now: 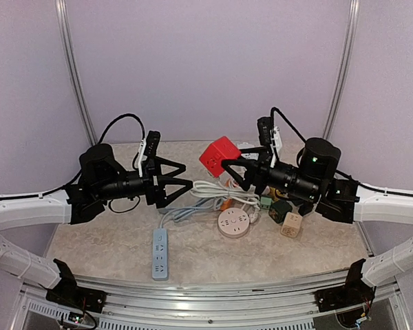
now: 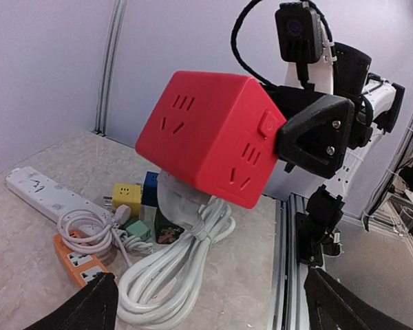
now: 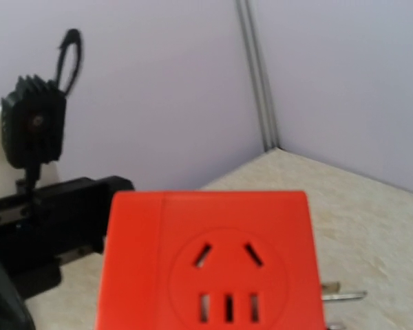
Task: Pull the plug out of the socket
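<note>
Socket cube (image 1: 219, 156), smooth red plastic, clamped in right end effector (image 1: 230, 169).

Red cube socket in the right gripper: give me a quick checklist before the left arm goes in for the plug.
1. Red cube-shaped plastic socket clamped by the right gripper, held in the air: ok.
2. Left gripper open and empty: ok.
3. White plug seated under the socket: ok, appears plugged in.
4. Left gripper around the plug: not ok, apart from it.
5. Coiled white cable free to follow: cannot tell.
</note>
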Controlling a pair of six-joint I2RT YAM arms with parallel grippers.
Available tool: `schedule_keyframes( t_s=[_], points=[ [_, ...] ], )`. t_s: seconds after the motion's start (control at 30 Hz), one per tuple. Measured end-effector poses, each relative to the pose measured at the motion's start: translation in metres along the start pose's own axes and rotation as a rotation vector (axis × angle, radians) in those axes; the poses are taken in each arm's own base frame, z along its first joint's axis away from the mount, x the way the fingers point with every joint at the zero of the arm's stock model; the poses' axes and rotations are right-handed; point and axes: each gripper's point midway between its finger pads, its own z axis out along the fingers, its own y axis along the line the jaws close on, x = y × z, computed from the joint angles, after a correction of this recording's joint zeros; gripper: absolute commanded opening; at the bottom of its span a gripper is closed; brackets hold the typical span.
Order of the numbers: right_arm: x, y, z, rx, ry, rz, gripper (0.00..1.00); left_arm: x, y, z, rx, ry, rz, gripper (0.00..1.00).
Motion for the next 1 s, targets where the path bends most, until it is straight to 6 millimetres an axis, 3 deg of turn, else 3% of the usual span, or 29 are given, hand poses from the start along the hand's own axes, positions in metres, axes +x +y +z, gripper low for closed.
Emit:
schedule_keyframes(
  t_s=[0.13, 0.27, 0.43, 0.87, 1.0],
  points=[
    [-0.015, 0.011, -0.006, -0.051, -0.048, 0.008, 0.0, -0.013, -0.013, 0.009, 0.071, -0.019, 0.013, 0.84],
    [-0.027, 0.023, -0.01, -0.118, -0.1, 0.013, 0.0, -0.01, -0.012, 0.021, 0.084, -0.004, -0.002, 0.82],
    [-0.028, 0.034, -0.013, -0.186, -0.108, 0.025, 0.0, -0.009, -0.013, 0.034, 0.107, 0.01, -0.013, 0.74],
    [-0.02, 0.048, -0.011, -0.274, -0.08, 0.044, 0.0, -0.018, -0.035, 0.043, 0.237, 0.013, 0.002, 0.43],
    [-0.02, 0.048, -0.01, -0.28, -0.08, 0.044, 0.0, -0.015, -0.038, 0.045, 0.264, 0.023, 0.001, 0.28]
  ],
)
